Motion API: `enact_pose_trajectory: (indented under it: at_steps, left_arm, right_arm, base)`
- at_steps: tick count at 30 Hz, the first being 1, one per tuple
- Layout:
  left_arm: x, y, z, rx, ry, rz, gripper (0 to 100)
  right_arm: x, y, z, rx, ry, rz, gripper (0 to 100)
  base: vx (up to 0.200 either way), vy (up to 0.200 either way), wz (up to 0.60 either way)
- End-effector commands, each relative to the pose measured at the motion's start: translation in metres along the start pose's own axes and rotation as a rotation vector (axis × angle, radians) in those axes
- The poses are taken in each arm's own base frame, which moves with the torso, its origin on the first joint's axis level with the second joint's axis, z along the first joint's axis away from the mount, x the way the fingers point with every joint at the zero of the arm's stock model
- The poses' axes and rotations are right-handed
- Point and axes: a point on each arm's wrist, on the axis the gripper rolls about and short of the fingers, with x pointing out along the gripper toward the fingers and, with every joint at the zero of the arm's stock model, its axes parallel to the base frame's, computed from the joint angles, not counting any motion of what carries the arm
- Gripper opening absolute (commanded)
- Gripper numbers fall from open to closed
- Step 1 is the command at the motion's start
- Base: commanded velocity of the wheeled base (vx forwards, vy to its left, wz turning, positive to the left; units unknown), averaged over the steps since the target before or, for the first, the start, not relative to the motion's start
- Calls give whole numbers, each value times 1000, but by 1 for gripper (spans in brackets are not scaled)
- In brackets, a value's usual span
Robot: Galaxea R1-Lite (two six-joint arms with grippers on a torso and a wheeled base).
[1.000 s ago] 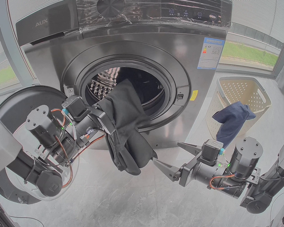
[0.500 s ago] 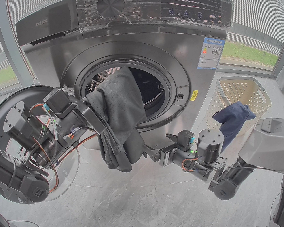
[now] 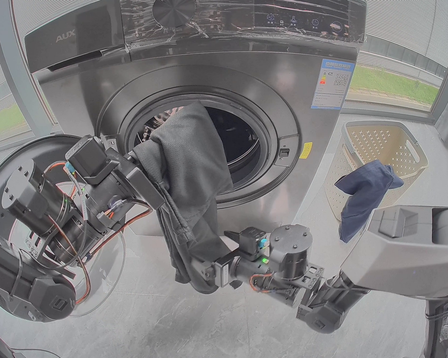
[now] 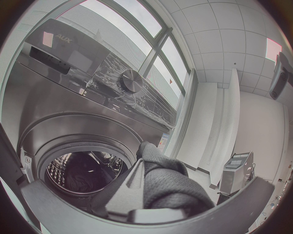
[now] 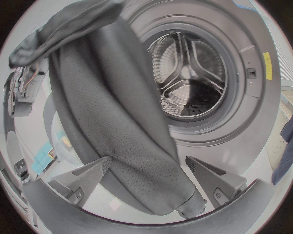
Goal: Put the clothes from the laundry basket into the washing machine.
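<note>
Dark grey mesh-knit garment (image 3: 189,159) — head view: clamped in the left gripper (image 3: 155,177) before the open port of the silver front-loading washing machine (image 3: 279,77), tail hanging down to the right gripper (image 3: 200,274). Beige perforated laundry basket (image 3: 383,124) beside the machine, navy cloth (image 3: 366,191) draped over its rim. Left wrist view: grey garment bunched over one finger (image 4: 131,186). Right wrist view: jaws spread wide either side of the tail, not closed. Step, as judged: loading — next calls for gathering the tail and feeding it through the port. Grey tiled floor (image 3: 190,329); windowed room.
</note>
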Motion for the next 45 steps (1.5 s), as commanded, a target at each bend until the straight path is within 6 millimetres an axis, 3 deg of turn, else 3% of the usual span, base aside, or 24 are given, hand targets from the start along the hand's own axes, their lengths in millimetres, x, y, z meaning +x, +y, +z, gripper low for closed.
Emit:
enact_pose_trajectory:
  at_steps: [1, 7, 16, 21, 23, 30, 40, 45]
  left_arm:
    - [1, 0, 1, -2, -6, 0, 0]
    - [3, 1, 3, 3, -19, -1, 0]
    - [6, 4, 9, 19, -44, 7, 0]
    - [6, 4, 12, 26, -55, 4, 0]
    - [6, 4, 13, 25, -58, 3, 0]
    - [9, 3, 19, 33, -84, 3, 0]
    - [10, 2, 28, 39, -112, -4, 0]
    - [14, 2, 34, 48, -144, 12, 0]
  right_arm:
    - [-1, 34, -14, -3, 31, 90, 100]
    - [0, 58, -30, -5, 42, 152, 100]
    - [-10, 49, -28, -1, 18, 139, 100]
    - [-33, 44, -14, 0, 5, 130, 100]
    - [-37, 40, -10, 2, -2, 115, 100]
    - [-36, -5, 6, 1, -40, -10, 100]
    - [-20, -36, -9, -15, -25, -79, 100]
    - [-14, -41, -19, -15, -3, -92, 100]
  base:
    - [0, 0, 0]
    - [0, 0, 0]
    - [0, 0, 0]
    - [0, 0, 0]
    - [0, 0, 0]
    - [0, 0, 0]
    - [0, 0, 0]
    - [0, 0, 0]
